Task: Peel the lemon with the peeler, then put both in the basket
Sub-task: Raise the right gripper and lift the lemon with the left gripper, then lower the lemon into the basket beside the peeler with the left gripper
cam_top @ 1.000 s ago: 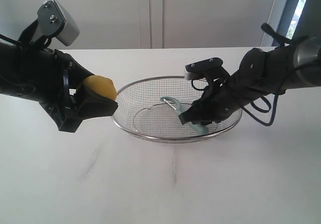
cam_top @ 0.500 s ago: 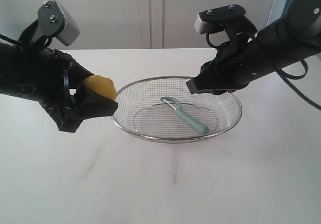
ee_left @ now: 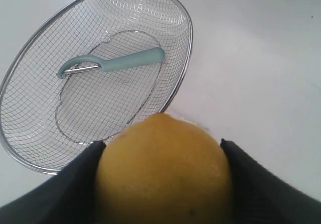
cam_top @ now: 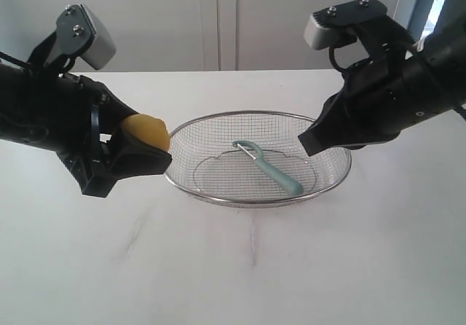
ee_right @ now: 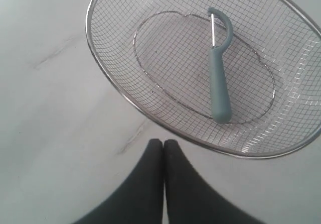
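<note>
The left arm reaches in from the side, and the left claw (cam_top: 140, 157) squeezes the lemon (cam_top: 145, 130) just beside the basket (cam_top: 218, 197). The right arm is bent up high, and the right claw (cam_top: 312, 144) is pinched tight on nothing. The peeler (cam_top: 273, 168) lies inside the basket.

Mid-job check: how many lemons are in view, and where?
1. The lemon is clamped in the left claw, held above the table just outside the basket rim. Only the peeler lies in the basket, and its open mesh hides no other lemon.
</note>
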Available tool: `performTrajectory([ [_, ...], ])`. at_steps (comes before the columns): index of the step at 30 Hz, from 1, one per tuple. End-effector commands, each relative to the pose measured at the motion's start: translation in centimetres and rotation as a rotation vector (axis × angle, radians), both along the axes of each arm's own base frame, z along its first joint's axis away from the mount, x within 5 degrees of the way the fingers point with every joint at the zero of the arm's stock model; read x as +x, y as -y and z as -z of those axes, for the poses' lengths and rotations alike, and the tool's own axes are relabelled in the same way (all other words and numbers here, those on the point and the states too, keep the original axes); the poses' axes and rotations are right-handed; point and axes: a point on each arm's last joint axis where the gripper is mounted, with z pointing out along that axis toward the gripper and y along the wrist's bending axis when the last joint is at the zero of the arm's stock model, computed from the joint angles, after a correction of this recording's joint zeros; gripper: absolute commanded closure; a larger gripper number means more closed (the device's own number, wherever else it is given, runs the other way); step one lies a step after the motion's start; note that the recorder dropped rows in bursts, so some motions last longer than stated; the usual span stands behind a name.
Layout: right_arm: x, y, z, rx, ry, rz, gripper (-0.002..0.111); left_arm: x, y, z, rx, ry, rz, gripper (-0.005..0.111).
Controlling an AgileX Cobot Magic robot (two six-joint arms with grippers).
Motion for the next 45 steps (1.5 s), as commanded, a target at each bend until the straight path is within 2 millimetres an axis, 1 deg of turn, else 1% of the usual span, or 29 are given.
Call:
performTrajectory([
  [1,-0.9,0.3,-0.4,-0.001,0.01,-0.004,0.108,-0.5,0.3,-0.2,-0.036,-0.054,0.021,0.107],
  [6,-0.9,0.4,-0.4,0.0,0.012,-0.004,0.108,-0.6,0.3,-0.2,-0.037,-0.06,0.025,0.107],
  [12,-0.9,0.4,-0.4,0.0,0.012,-0.004,0.108,-1.2,0.4,-0.1,-0.045,-0.131,0.053,0.107],
  [18,-0.9,0.4,-0.4,0.0,0.014,-0.003,0.108,-0.9,0.4,-0.2,-0.091,-0.211,-0.042,0.107],
  [22,-0.9,0.4,-0.4,0.0,0.014,-0.003,0.108,-1.2,0.6,-0.3,-0.121,-0.266,-0.052,0.107],
  [25,-0.9,0.4,-0.4,0.0,0.014,-0.003,0.108,-0.8,1.3,-1.2,-0.158,-0.207,-0.081,0.107],
  [27,-0.9,0.4,-0.4,0.0,0.014,-0.003,0.108,-0.5,2.0,-2.4,-0.178,-0.161,-0.098,0.107],
  [30,-0.9,0.4,-0.5,0.001,0.017,-0.002,0.108,0.7,2.6,-4.1,-0.146,-0.094,-0.104,0.107],
  [34,-0.9,0.4,-0.5,0.001,0.017,-0.002,0.108,3.3,3.4,-4.9,-0.083,-0.077,-0.152,0.107],
  [39,-0.9,0.4,-0.5,0.001,0.017,-0.002,0.108,6.4,5.1,-4.7,-0.047,-0.118,-0.153,0.107],
  [40,-0.9,0.4,-0.5,0.001,0.017,-0.002,0.108,7.6,5.8,-4.3,-0.044,-0.143,-0.163,0.107],
  [42,-0.9,0.4,-0.5,0.001,0.017,-0.002,0.108,8.8,6.5,-3.8,-0.043,-0.17,-0.17,0.107],
  [45,-0.9,0.4,-0.5,0.001,0.017,-0.002,0.108,10.4,7.4,-2.4,-0.018,-0.189,-0.17,0.107],
])
